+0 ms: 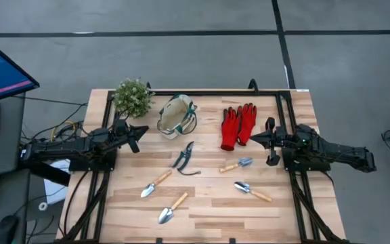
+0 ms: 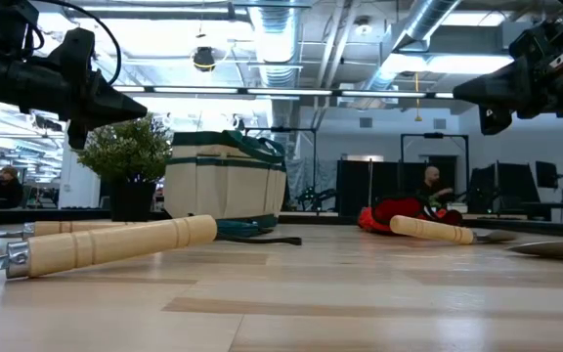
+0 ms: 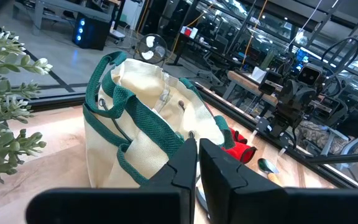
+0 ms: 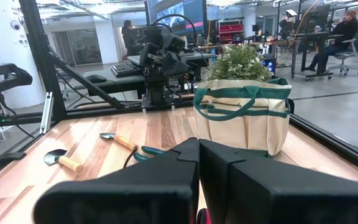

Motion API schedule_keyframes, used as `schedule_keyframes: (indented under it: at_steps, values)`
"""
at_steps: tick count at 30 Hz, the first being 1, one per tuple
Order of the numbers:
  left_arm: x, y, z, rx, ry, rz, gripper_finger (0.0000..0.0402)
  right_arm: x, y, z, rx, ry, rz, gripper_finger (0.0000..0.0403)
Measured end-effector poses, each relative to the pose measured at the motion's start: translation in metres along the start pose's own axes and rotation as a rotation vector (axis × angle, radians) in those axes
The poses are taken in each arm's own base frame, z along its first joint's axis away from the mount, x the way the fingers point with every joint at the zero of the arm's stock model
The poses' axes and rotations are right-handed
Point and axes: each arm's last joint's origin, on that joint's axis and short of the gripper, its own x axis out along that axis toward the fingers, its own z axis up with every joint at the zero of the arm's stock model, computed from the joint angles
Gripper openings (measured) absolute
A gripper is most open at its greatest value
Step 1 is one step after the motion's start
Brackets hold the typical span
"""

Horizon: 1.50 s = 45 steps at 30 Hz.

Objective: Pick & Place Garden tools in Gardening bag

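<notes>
The beige gardening bag [image 1: 177, 116] with green trim stands upright at the table's far middle, beside a bushy plant [image 1: 133, 97]. Red gloves [image 1: 238, 126] lie flat to its right. Dark-handled shears [image 1: 184, 158] lie in the middle. Several wooden-handled trowels lie toward the near edge. My left gripper [image 1: 143, 131] hovers shut at the table's left side, level, pointing at the bag [image 3: 148, 130]. My right gripper [image 1: 252, 139] hovers shut at the right side, level, just right of the gloves, pointing toward the bag [image 4: 244, 115].
A black frame rail [image 1: 215, 93] runs along the table's far edge and down both sides. A monitor [image 1: 2, 68] stands off the table's left. Bare wood [image 1: 208, 217] lies between the tools and the near edge.
</notes>
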Motion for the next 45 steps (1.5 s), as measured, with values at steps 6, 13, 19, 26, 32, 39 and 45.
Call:
schedule_keyframes:
  at_steps: [6, 13, 19, 26, 32, 39, 45]
  values:
    - [0.000, 0.000, 0.000, 0.000, 0.000, 0.000, 0.0019, 0.000, 0.000, 0.000, 0.000, 0.001, -0.001, 0.0000]
    - [0.000, -0.001, 0.001, -0.007, -0.014, -0.007, 0.0019, 0.000, 0.000, 0.000, 0.000, 0.000, 0.000, 0.0000]
    - [0.000, -0.003, 0.007, -0.036, -0.069, -0.031, 0.0019, 0.000, 0.000, 0.000, -0.001, -0.003, -0.001, 0.0000]
    - [-0.001, -0.004, 0.009, -0.053, -0.089, -0.041, 0.0019, 0.000, 0.001, 0.001, 0.062, -0.011, 0.010, 0.0000]
    - [-0.001, -0.007, 0.016, -0.127, -0.151, -0.074, 0.0019, 0.000, 0.001, 0.002, 0.388, -0.022, 0.020, 0.0000]
    - [-0.004, -0.009, 0.025, -0.248, -0.242, -0.112, 0.0019, -0.001, 0.002, 0.016, 0.631, -0.158, 0.077, 0.0000]
    - [-0.009, -0.014, 0.039, -0.338, -0.362, -0.209, 0.0013, -0.005, -0.004, 0.030, 0.625, -0.306, -0.086, 0.0013]
